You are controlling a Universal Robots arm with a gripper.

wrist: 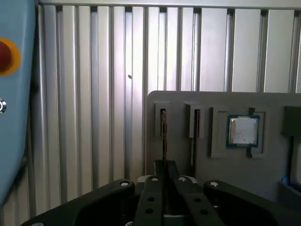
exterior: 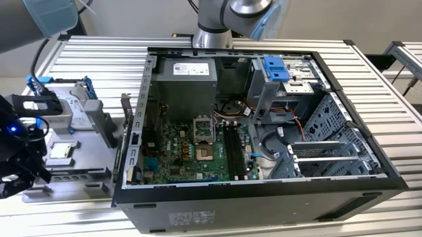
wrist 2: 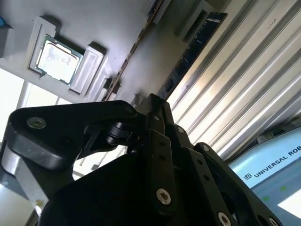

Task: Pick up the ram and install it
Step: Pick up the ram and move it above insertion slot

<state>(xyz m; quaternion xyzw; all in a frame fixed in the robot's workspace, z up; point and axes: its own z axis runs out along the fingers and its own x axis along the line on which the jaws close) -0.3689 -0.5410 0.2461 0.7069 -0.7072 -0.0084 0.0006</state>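
Ram is out of its thin holder slot on the gray tray, right at the gripper. In the second wrist view the ram shows its dark flat side. We think the jaws are pinching the near end of it: in the first wrist view they look pressed together w/ just the thin stick btw them. So we judge this is the pick-up step, and the install part is not done yet. The open computer case w/ its green board is right beside the tray. We think the lift called for a straight pull out of the slot, no twist, bc the stick is thin and the slot walls were close on both sides. The ram is held with its thin edge down. Its long way runs straight out from the gripper, lined up w/ the ribs of the metal table. A 2nd thin stick stands just beside it, and the square silver chip is past that.
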